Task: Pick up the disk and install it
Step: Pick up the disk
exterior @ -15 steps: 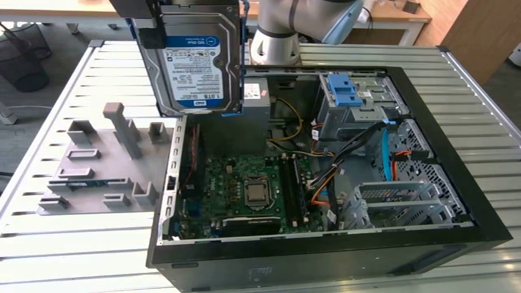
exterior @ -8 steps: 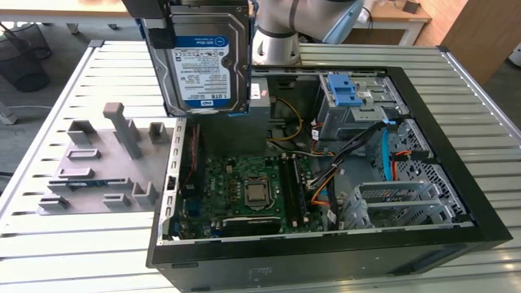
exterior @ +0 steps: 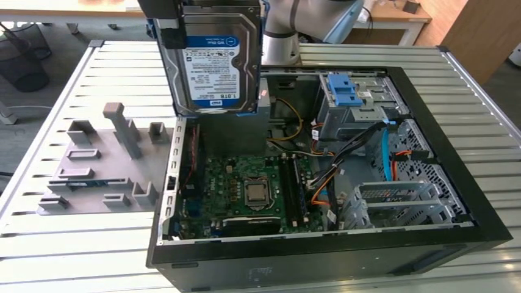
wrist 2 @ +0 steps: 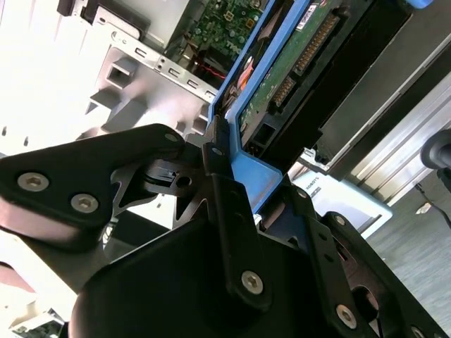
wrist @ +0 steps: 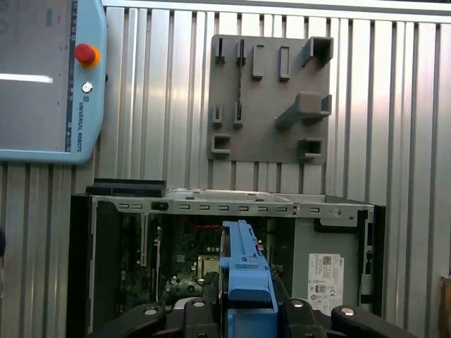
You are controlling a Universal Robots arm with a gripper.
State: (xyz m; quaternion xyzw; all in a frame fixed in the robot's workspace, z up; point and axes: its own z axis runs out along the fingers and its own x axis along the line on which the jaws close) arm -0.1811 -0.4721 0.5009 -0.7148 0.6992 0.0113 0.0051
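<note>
Disk (exterior: 216,61) hangs long-axis vertical, clamped in the claw (wrist 2: 243,176) over the case (exterior: 326,262), drive bay (exterior: 370,107) to the exterior view's right

Black gripper (wrist 2: 243,165) clamps the disk (wrist 2: 282,77) by its blue frame (wrist 2: 257,179). The disk's green circuit board (wrist 2: 271,88) and connector pins face the camera. Beyond the disk: open computer case (wrist 2: 162,67) with a slotted metal wall, motherboard (wrist 2: 225,21) inside.
</note>
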